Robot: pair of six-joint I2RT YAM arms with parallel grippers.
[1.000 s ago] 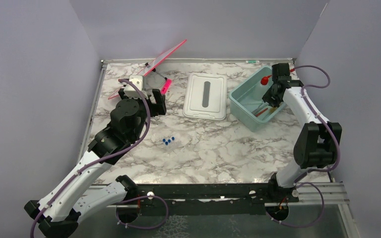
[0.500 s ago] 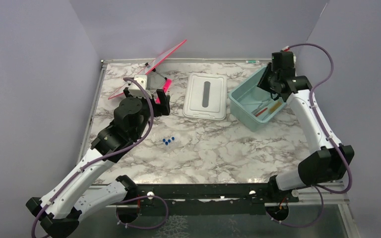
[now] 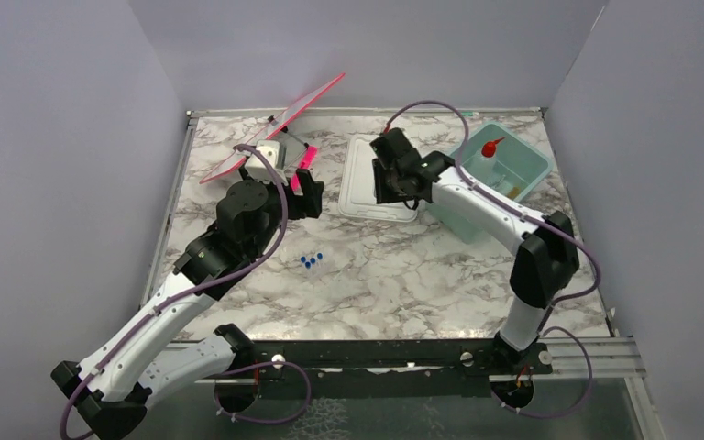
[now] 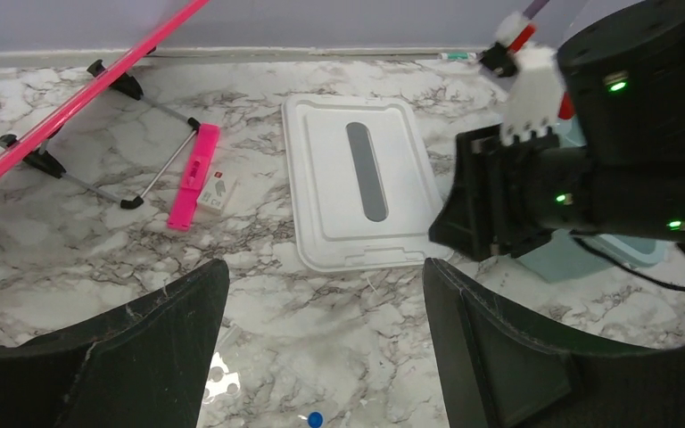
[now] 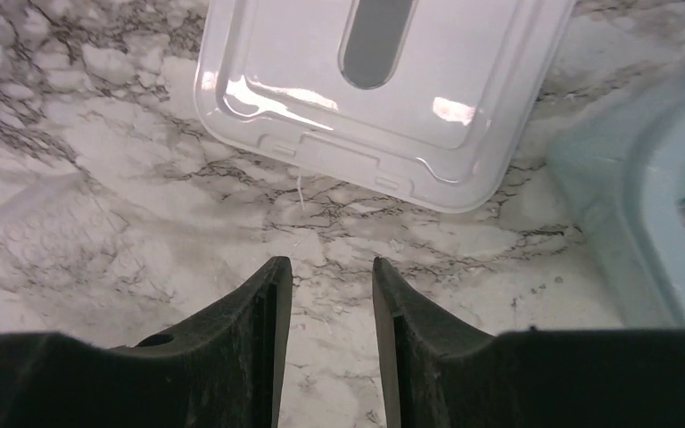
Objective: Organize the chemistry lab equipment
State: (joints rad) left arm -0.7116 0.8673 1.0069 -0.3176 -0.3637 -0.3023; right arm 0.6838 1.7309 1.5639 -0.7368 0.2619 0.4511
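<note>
blue-capped tubes (image 3: 311,261) lie in a small cluster on the marble table (image 3: 422,275), near the middle and towards the left arm, well apart from the teal tub (image 3: 518,170) at the back right. the white squeeze bottle (image 3: 489,148), with its red nozzle up, is inside that tub, and a few thin coloured items lie on the tub floor, too small to name. so i judge the job part done: bottle and some small pieces are binned, while the tubes wait outside the tub. no brush, tweezers or clamp can be made out on the table from above.

the white lid (image 3: 353,183) lies flat beside the tub, off it. the right gripper (image 5: 330,267) hovers just past the lid's near edge, its fingers a narrow gap apart with only marble between them, holding nothing. the left gripper (image 4: 325,267) hangs above the table between the pink-framed stand (image 3: 280,115) and the lid, spread wide and empty, with a blue cap just showing below it.

open marble surrounds the tubes, so either arm has a free approach. the tight spots are farther back: the two grippers are near one another by the lid, the stand crowds the back left, and the tub sits near the right edge of the table.
</note>
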